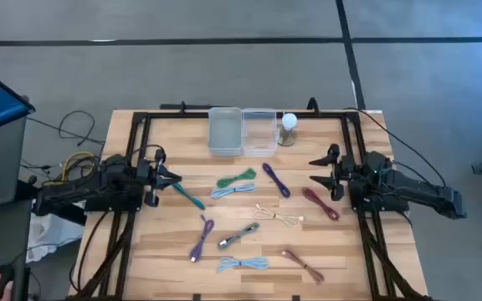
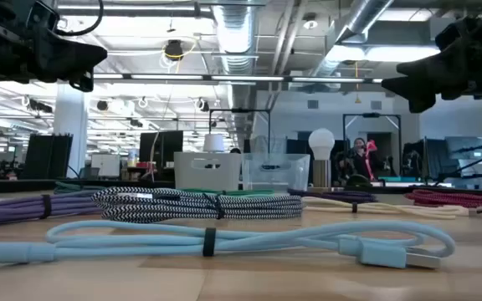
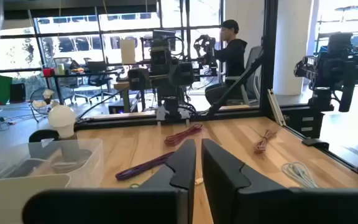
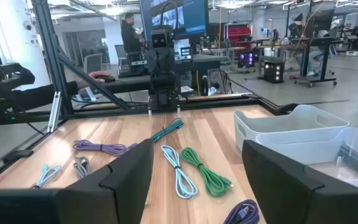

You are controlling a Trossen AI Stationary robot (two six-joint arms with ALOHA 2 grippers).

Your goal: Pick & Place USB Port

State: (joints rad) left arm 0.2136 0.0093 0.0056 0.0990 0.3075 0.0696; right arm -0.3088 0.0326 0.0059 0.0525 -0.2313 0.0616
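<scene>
Several bundled USB cables lie flat on the wooden table: a green one [image 1: 237, 177], a purple one [image 1: 276, 180], a maroon one [image 1: 320, 203], a teal one [image 1: 188, 196] and a light-blue one [image 1: 243, 264] among them. My left gripper [image 1: 170, 177] hovers shut over the table's left side, just left of the teal cable. My right gripper [image 1: 318, 171] hovers open over the right side, near the maroon cable. Both hang well above the cables in the low view, the left gripper [image 2: 82, 63] and the right gripper [image 2: 408, 88]. Nothing lies between either pair of fingers.
A grey bin [image 1: 224, 130] and a clear bin [image 1: 258, 130] stand side by side at the far edge, with a white bulb-shaped lamp [image 1: 289, 127] right of them. A black frame [image 1: 136, 125] borders the table. People sit at desks beyond the table.
</scene>
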